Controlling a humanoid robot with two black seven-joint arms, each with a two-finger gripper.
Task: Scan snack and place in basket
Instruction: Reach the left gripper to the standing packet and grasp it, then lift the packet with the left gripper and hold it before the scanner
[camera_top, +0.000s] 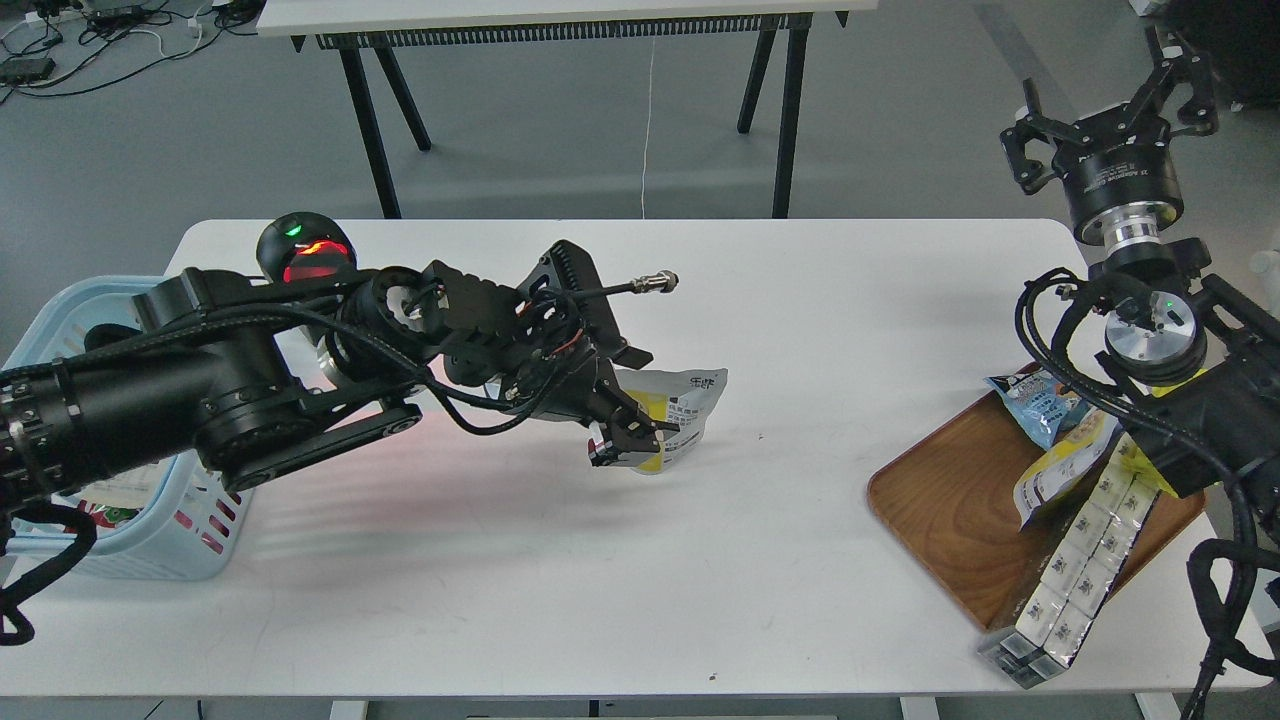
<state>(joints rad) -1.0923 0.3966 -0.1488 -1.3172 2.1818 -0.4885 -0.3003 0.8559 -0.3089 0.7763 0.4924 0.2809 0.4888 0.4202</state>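
Gripping the snack (672, 415) by one edge, the left gripper (628, 432) holds it just above the white table (640, 580), so the pouch could twist or slip free on the swing back to the basket (190, 545). A scanner (305, 250) glowing red sits between them, while the right gripper (1110, 120), fingers spread, is raised well beyond the wooden tray (950, 500) of other packets
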